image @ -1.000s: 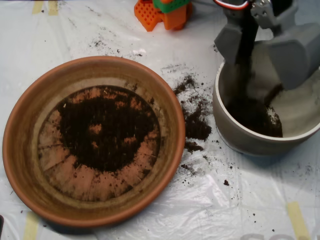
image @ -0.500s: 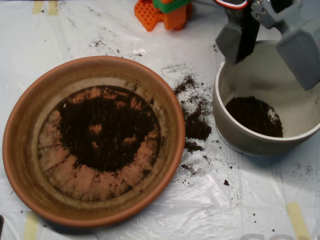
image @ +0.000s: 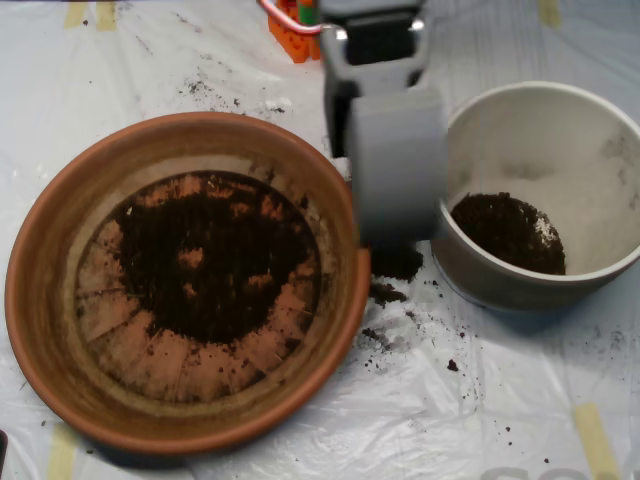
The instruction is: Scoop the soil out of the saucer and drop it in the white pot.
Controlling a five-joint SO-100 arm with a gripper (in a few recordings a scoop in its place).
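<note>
Saucer (image: pixel 50 300) lies left of scoop (image: pixel 395 165), soil (image: pixel 210 265) spread across its base. White pot (image: pixel 500 285) sits right of scoop, small soil heap inside. Scoop hangs between both; whether its shells are spread or together, cannot tell. Lower into thickest soil, avoid rim. No legible writing.

No legible text or labels
</note>
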